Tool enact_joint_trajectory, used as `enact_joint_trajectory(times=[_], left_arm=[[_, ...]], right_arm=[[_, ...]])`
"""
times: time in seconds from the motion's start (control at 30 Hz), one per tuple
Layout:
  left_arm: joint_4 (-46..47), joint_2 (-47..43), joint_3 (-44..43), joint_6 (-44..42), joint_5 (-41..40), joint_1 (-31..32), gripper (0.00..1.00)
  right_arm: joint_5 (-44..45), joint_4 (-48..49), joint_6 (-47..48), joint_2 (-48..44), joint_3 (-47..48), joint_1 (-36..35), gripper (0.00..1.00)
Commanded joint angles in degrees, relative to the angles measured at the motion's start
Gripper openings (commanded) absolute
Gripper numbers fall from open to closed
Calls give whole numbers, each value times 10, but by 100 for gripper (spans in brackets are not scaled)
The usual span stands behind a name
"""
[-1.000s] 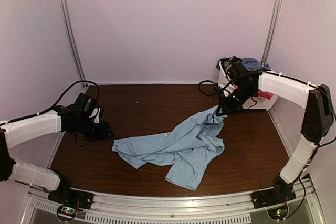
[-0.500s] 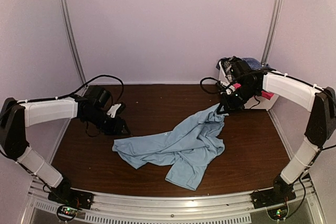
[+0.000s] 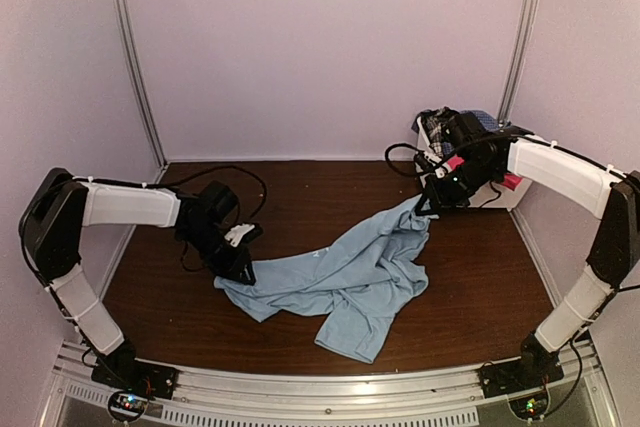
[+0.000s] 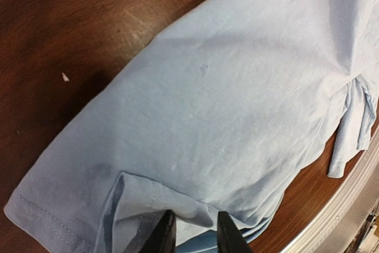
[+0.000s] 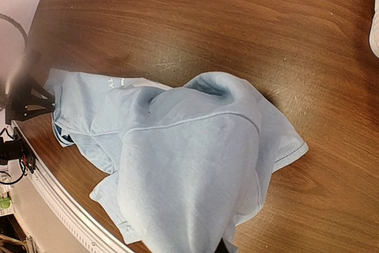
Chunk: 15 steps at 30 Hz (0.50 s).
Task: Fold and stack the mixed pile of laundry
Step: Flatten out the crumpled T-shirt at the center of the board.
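The light blue T-shirt [image 3: 340, 282] lies crumpled in the middle of the brown table. My right gripper [image 3: 426, 209] is shut on its far right end and holds that end raised. In the right wrist view the shirt [image 5: 189, 170] hangs from the gripper and hides the fingers. My left gripper [image 3: 240, 267] is low at the shirt's left edge. In the left wrist view its gripper [image 4: 193, 232] is open, with the two dark fingers [image 4: 164, 236] either side of a fold of the shirt [image 4: 237, 105]. Other garments stay in the basket: blue check [image 3: 484, 123], pink [image 3: 506, 181].
The white plastic basket [image 3: 432, 152] stands at the back right, behind my right arm. The table's metal front rail [image 3: 330, 387] runs along the near edge and shows in the left wrist view [image 4: 349, 205]. Bare wood [image 3: 300, 197] lies behind the shirt.
My left arm has swung right and forward from the table's left side to the shirt's left edge. My right gripper has kept hold of the shirt's far end and barely moved.
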<state>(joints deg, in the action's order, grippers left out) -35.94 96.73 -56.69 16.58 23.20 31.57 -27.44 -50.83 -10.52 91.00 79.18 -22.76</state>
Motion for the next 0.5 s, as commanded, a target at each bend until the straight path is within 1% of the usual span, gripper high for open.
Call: enact_joint_trajectory(times=[0.0, 0.03, 0.07, 0.13, 0.17, 0.27, 0.37, 0.47], left_arm=[[-6, -18, -26, -10, -15, 2, 12], [-8, -23, -30, -7, -28, 2, 10], [-16, -26, -37, -4, -43, 2, 11], [-22, -37, -46, 0, -58, -2, 25], [-22, -42, -51, 4, -61, -5, 29], [-23, -36, -73, 6, -72, -10, 35], [-42, -2, -96, -7, -67, -10, 36], [-43, 12, -95, -16, -70, -10, 37]], right_arm=[[-5, -10, -1, -19, 3, -2, 0], [-5, -11, 0, -20, 5, -1, 0], [-4, -11, 1, -20, 7, -1, 0], [-5, -14, 2, -19, 10, -2, 0], [-5, -15, 3, -19, 11, -2, 0], [-5, -16, 5, -20, 11, -2, 0], [-5, -17, 4, -21, 9, -2, 0], [-6, -14, 1, -25, 5, -2, 0]])
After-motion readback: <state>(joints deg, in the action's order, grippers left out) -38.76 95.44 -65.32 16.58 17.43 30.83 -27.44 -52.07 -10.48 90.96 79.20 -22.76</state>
